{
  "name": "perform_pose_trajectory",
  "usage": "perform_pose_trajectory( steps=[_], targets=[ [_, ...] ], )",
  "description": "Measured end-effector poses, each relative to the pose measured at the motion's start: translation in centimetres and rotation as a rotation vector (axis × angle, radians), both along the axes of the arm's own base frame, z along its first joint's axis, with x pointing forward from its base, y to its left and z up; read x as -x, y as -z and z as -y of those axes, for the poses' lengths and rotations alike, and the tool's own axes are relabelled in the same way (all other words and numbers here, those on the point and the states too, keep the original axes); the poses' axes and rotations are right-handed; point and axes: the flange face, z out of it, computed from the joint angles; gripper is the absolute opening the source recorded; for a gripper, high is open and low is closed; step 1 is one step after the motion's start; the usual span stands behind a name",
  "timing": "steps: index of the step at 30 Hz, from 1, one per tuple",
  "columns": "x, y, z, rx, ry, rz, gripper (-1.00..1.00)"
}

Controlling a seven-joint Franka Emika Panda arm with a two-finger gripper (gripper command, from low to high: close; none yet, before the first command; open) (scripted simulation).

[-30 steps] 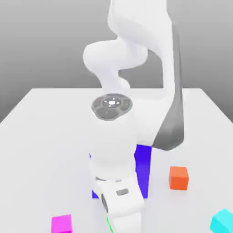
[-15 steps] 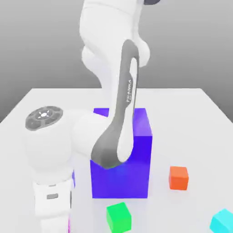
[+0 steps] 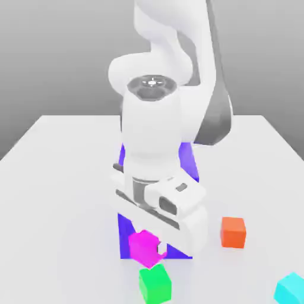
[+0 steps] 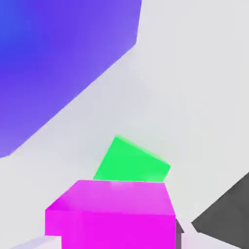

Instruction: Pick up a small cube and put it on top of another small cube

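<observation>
**Pink cube held over green**

Exterior view: gripper point(image 3: 148, 246) clamped on pink cube point(image 3: 143, 247), raised just above green cube point(image 3: 155, 283) near table's point(image 3: 59, 178) front edge. Blue block point(image 3: 189, 163) behind arm; orange cube point(image 3: 233, 231), cyan cube point(image 3: 291, 288) toward exterior view's right.

Hand view: pink cube point(image 4: 114, 214) in jaws, green cube point(image 4: 131, 163) on table beneath, blue block point(image 4: 58, 58) near.

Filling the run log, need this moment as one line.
phase: carry | hand: shut on magenta cube | magenta cube: lifted, above green cube, not yet resting on it | green cube: on table
</observation>
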Motion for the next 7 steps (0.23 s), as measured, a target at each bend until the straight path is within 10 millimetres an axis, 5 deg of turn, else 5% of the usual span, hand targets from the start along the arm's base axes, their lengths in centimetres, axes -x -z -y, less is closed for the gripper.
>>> perform_pose_trajectory(
  steps=[4,5,7],
  targets=[
    [0.1,3.2,0.0,-0.001,-0.004,-0.002,-1.0],
    [0.2,4.2,0.0,-0.002,-0.003,-0.005,1.0],
    [0.2,4.2,0.0,-0.002,-0.003,-0.005,1.0]
  ],
)
